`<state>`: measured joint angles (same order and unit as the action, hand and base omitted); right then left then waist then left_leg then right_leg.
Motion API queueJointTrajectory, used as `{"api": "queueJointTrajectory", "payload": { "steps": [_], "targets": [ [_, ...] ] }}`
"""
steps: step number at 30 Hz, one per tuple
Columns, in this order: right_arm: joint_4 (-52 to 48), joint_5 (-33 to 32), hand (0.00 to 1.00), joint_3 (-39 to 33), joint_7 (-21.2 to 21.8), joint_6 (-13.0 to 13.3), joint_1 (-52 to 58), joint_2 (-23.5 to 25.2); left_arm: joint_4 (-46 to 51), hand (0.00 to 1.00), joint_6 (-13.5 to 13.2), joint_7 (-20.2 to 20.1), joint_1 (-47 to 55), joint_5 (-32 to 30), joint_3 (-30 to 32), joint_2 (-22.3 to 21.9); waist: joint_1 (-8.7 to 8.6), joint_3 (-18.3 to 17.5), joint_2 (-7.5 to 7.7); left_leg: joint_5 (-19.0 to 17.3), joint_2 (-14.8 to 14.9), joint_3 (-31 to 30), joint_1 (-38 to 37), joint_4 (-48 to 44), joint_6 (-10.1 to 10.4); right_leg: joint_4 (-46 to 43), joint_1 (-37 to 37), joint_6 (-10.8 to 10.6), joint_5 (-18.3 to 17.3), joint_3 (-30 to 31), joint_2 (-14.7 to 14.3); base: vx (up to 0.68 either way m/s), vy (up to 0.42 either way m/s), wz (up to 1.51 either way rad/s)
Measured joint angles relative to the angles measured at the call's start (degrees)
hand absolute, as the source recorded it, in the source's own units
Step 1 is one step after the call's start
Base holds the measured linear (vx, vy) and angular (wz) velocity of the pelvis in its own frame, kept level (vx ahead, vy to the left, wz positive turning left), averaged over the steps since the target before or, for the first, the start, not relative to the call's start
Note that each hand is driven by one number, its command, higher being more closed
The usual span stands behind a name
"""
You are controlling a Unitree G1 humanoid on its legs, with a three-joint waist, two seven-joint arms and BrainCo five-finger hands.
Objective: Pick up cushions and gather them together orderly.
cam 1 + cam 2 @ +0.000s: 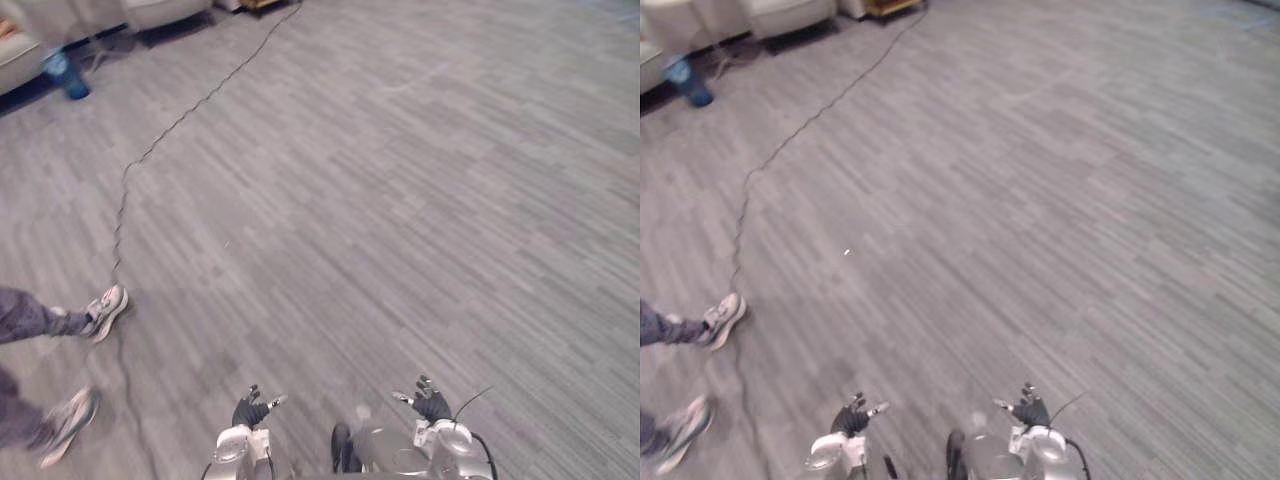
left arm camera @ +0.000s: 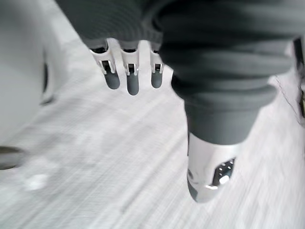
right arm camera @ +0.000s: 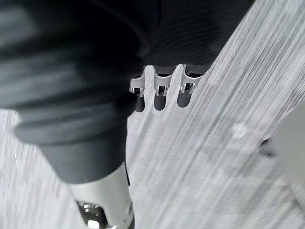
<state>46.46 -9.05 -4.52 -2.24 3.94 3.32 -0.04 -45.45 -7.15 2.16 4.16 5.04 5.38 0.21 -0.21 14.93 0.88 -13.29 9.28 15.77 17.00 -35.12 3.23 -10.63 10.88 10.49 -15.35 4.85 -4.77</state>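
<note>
The left hand [image 1: 250, 408] and right hand [image 1: 430, 403] hang at the bottom of the frame, fingers loosely apart and holding nothing. Grey floor [image 1: 400, 200] stretches ahead, with a person's shoe [image 1: 106, 310] at the left. Where the cushions lie cannot be told, so the gathering seems not yet begun.

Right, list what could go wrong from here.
A person's shoe stands close on the robot's left; a step or a swing of the left robot hand that way might hit it. The thin dark cable lying across the floor could snag a foot. The blue bottle standing farther off might get knocked over.
</note>
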Motion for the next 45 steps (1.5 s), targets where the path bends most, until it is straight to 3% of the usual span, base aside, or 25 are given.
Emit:
{"api": "queueJointTrajectory", "payload": {
  "steps": [1, 3, 4, 6, 7, 8, 9, 11, 12, 16, 18, 19, 20, 21, 24, 28, 31, 34, 36, 38, 40, 42, 43, 44, 45],
  "targets": [
    [1.85, 0.01, 0.0, -0.48, 0.0, 0.1, -0.22, -0.25, -0.08, 0.0, -0.4, 0.01, 0.05, 0.46, -0.37, -0.13, 0.49, -0.29, -0.57, 3.98, -3.08, -4.15, 1.32, 14.6, 2.47, 1.54, 2.36, -0.82, -0.43, 3.75, 0.82, 0.57, 0.216, -1.25],
    [3.94, 0.01, 0.0, -1.03, -0.06, 0.08, -0.37, -1.08, -0.43, 0.0, -0.54, 0.15, 0.47, 0.84, -1.23, -0.09, 0.6, -1.18, -2.35, 7.85, -2.96, -7.46, 3.25, 21.72, 3.98, 2.25, 3.85, -2.25, -1.2, 6.91, 0.16, 0.77, 0.382, -1.35],
    [4.83, 0.05, 0.0, -1.06, -0.05, -0.09, -0.35, -1.11, -1.3, 0.0, -0.8, 0.31, 0.52, 1.24, -1.46, 0.25, 1.06, -1.82, -2.8, 15.16, -3.15, -8.36, 2.48, 20.13, 2.2, 1.09, 5.95, -4.65, -2.71, 9.48, 1.19, 0.98, 0.509, -1.71],
    [3.62, 0.08, 0.0, -1.07, 0.0, 0.34, 0.69, 0.41, -1.76, 0.0, -0.68, 0.33, 0.73, 1.28, -1.05, 1.91, 1.1, -3.8, 1.03, 12.44, -4.93, -4.81, 0.4, 17.83, -0.92, -9.18, 2.3, -7.05, -3.84, 10.11, 4.98, 0.81, 0.39, -1.21],
    [4.1, 0.18, 0.0, -0.97, 0.31, 0.54, 1.41, 0.76, -2.07, 0.0, -0.91, 0.35, 0.95, 1.48, -0.88, 2.29, 1.1, -4.53, 2.73, 9.18, -5.48, -1.54, -1.27, 15.46, -1.66, -20.82, -2.79, -10.78, -2.03, 9.44, 5.94, 0.74, 0.346, -0.86],
    [4.32, 0.16, 0.0, -0.92, 0.58, 0.53, 1.0, 0.83, -2.57, 0.0, -0.9, 0.41, 0.85, 1.85, -1.15, 2.91, 0.55, -4.12, 3.57, 5.2, -6.31, 0.18, -5.18, 14.91, -2.11, -33.08, -7.2, -20.05, 4.49, 7.38, 7.36, 0.71, 0.339, -0.79],
    [4.34, 0.16, 0.0, -0.94, 0.6, 0.59, 0.84, 0.84, -2.82, 0.0, -0.88, 0.41, 0.75, 1.85, -1.47, 3.2, 0.18, -3.91, 3.63, 4.08, -6.48, 0.5, -6.72, 14.98, -2.42, -36.77, -8.38, -22.11, 6.7, 6.55, 8.06, 0.65, 0.29, -0.68],
    [3.99, 0.18, 0.0, -0.74, 1.24, 0.89, 0.13, -0.1, -5.78, 0.0, -0.18, 0.74, -0.16, 2.06, -3.2, 3.32, -0.44, -2.79, 2.74, -0.59, -6.73, 2.63, -17.04, 18.07, -2.61, -49.46, -14.82, -15.51, 2.12, -1.63, 11.61, 0.64, 0.233, -0.67],
    [3.82, 0.24, 0.0, 1.07, 1.42, 1.51, -0.29, -1.93, -7.89, 0.0, 0.19, 1.02, -0.72, 2.41, -5.36, 3.22, -1.16, -2.44, 0.34, -1.07, -5.31, 3.98, -24.45, 22.94, -2.21, -47.9, -19.52, -10.9, -2.68, -9.48, 11.55, 0.57, 0.176, -0.48],
    [3.93, 0.41, 0.0, 1.29, 1.77, 1.95, -1.94, -3.57, -10.0, 0.0, 0.26, 1.0, -1.6, 2.42, -7.65, 3.64, -3.32, -2.1, -0.89, -1.07, -2.66, 5.68, -32.17, 28.53, -2.19, -30.75, -31.69, -10.05, -3.05, -19.08, 9.69, 0.67, 0.067, -0.08],
    [4.33, 0.29, 0.0, 0.59, 2.07, 1.93, -1.58, -4.56, -10.35, 0.0, 0.28, 0.95, -0.86, 1.61, -9.11, 3.63, -4.83, -1.85, 0.77, -1.15, -4.54, 4.57, -38.73, 31.24, -2.06, -5.77, -34.87, -10.49, 10.07, -16.91, 9.34, 0.69, -0.102, 0.26],
    [4.41, 0.29, 0.0, 0.6, 2.09, 1.85, -1.54, -4.6, -10.33, 0.0, 0.25, 0.94, -0.73, 1.58, -9.11, 3.65, -4.89, -1.82, 0.91, -1.15, -4.72, 4.42, -39.22, 31.27, -2.06, -5.31, -34.88, -10.2, 11.33, -16.56, 9.42, 0.61, -0.117, 0.29],
    [4.65, 0.15, 0.0, 0.12, 2.19, 1.79, -1.5, -5.07, -11.12, 0.0, 0.24, 0.95, -0.67, 0.59, -8.51, 3.47, -5.91, -2.18, 0.14, -0.51, -4.12, 2.23, -42.05, 30.57, -0.82, -10.59, -35.25, -6.81, 19.38, -14.9, 8.51, 0.76, -0.221, -0.01],
    [4.42, 0.2, 0.0, -0.19, 2.27, 1.84, -2.01, -5.88, -11.09, 0.0, 0.17, 0.93, -0.74, -0.12, -7.77, 2.36, -5.82, -2.58, -2.26, 1.35, -0.94, 0.66, -39.35, 20.78, 2.05, -17.58, -36.4, -5.82, 12.66, -15.43, 7.45, 0.9, -0.274, -0.05],
    [5.02, 0.22, 0.0, -1.09, 2.11, 1.0, -3.39, -6.48, -10.3, 0.0, 0.25, 0.99, -0.75, -0.32, -6.18, 1.54, -5.7, -0.14, -5.53, 6.65, 7.06, -4.27, -24.66, -17.13, 5.64, -16.31, -27.56, -3.99, 7.02, -15.03, 2.8, 0.76, -0.247, -0.25],
    [6.04, 0.14, 0.0, -0.33, 1.79, 0.24, -2.96, -4.42, -6.07, 0.0, -0.12, 0.98, -0.56, -0.26, -4.58, 1.56, -3.35, 1.16, -2.87, 2.0, 6.83, 0.12, -13.56, -26.47, 3.95, -5.52, -10.9, -2.29, 4.87, -11.66, 1.09, 0.62, -0.148, -0.36],
    [7.2, 0.14, 0.0, 0.18, 1.37, -0.05, -3.46, -4.73, -3.88, 0.0, -0.97, 0.94, -0.59, 0.36, -4.56, 1.44, -2.2, 1.48, -2.97, -0.48, 1.73, 2.83, -4.28, -7.98, 1.51, 2.1, -1.49, -3.23, 4.45, -8.71, 0.99, 0.56, -0.058, -0.43],
    [7.14, 0.17, 0.0, 0.23, 1.04, 0.09, -3.19, -4.84, -3.56, 0.0, -1.14, 0.96, -0.35, 0.77, -4.85, 1.13, -1.02, 1.03, -4.72, 5.58, -2.96, 2.03, -0.19, 19.77, 3.07, 9.52, 5.92, -4.51, 3.64, -5.09, 0.19, 0.67, 0.089, -0.66],
    [7.23, 0.18, 0.0, 0.24, 0.98, 0.08, -2.9, -5.03, -3.54, 0.0, -1.14, 0.92, -0.34, 0.82, -5.27, 1.16, -0.06, 0.46, -6.06, 7.73, -2.47, 1.79, 3.99, 22.17, 2.25, 12.71, 9.82, -5.2, 1.48, -2.95, -0.68, 0.7, 0.242, -0.74],
    [7.18, 0.28, 0.0, 0.23, 0.62, 0.2, -1.24, -4.43, -4.24, 0.0, -1.1, 0.94, -0.58, 0.7, -5.11, 1.84, 0.29, -0.82, -3.21, 17.25, -6.21, 1.02, 2.4, 19.7, -5.91, 5.8, 11.11, -9.99, -2.03, -1.28, 3.19, 0.88, 0.274, -0.42],
    [8.11, 0.82, 0.0, 0.21, 0.48, 0.23, -0.87, -3.88, -4.97, 0.0, -1.17, 0.93, -0.72, 0.72, -4.61, 2.62, 0.33, -1.94, -1.26, 13.96, -8.56, 1.49, 0.38, 17.78, -8.82, -11.72, 4.44, -13.5, -3.2, -0.95, 5.73, 0.74, 0.2, -0.08],
    [8.87, 2.0, 0.0, -0.01, 0.48, 0.13, -0.9, -3.42, -5.24, 0.0, -1.02, 0.96, -0.96, 0.69, -4.72, 3.96, -0.05, -1.13, 1.26, 8.46, -11.11, 0.97, -4.17, 16.74, -9.1, -32.33, -2.86, -22.71, 5.62, -0.77, 7.15, 0.6, 0.168, 0.21],
    [8.75, 2.32, 0.0, -0.01, 0.42, 0.22, -0.87, -3.01, -6.08, 0.0, -0.89, 0.96, -1.52, 0.66, -4.94, 4.68, -0.44, -0.72, 2.33, 6.13, -12.16, 0.66, -7.87, 16.93, -9.09, -41.51, -5.83, -23.44, 10.31, -1.2, 8.41, 1.0, 0.196, 0.26],
    [8.06, 2.39, 0.0, 0.25, 0.44, 0.35, -0.96, -3.0, -8.21, 0.0, -0.35, 1.05, -1.93, 0.57, -6.2, 5.04, -0.62, -0.6, 2.12, 2.6, -12.94, -0.24, -15.51, 19.1, -8.8, -50.48, -10.95, -16.97, 5.8, -4.73, 10.72, 0.85, 0.125, 0.11],
    [7.3, 2.49, 0.0, 0.24, 0.51, 0.72, -0.8, -3.43, -8.87, 0.0, 0.0, 1.04, -1.86, 0.57, -7.04, 4.9, -0.87, -0.78, 1.3, 1.36, -12.76, -0.93, -19.35, 21.16, -8.54, -51.16, -13.8, -15.04, 3.57, -6.63, 10.95, 0.86, 0.105, 0.0]
  ]
}}
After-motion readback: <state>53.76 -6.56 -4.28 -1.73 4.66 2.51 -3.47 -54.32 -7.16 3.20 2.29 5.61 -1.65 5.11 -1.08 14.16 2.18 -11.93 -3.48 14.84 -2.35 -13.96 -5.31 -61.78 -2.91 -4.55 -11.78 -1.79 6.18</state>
